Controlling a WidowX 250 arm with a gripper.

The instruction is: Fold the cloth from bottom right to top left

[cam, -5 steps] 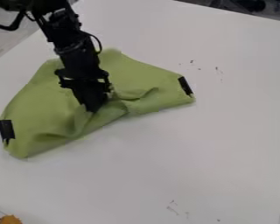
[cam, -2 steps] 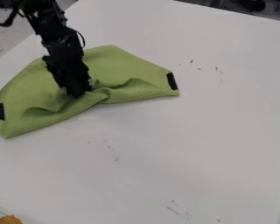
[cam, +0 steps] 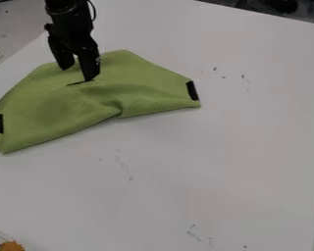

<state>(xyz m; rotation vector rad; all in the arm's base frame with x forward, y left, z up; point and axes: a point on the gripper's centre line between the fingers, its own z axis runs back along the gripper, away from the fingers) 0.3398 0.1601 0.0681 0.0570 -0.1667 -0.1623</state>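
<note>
A white table [cam: 219, 157] spreads beneath and around the gripper [cam: 78, 73]. The green cloth [cam: 48, 108] lies folded under it, reaching out to either side. The gripper's two fingers stand apart, with nothing between them. Black patches [cam: 192, 90] mark the cloth's ends, one on each side of the gripper. An orange piece [cam: 12, 246] sits well apart from it, at the view's lower left corner.

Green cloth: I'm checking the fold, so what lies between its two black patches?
Just the green cloth itself, creased near its lower edge, in the camera view.
</note>
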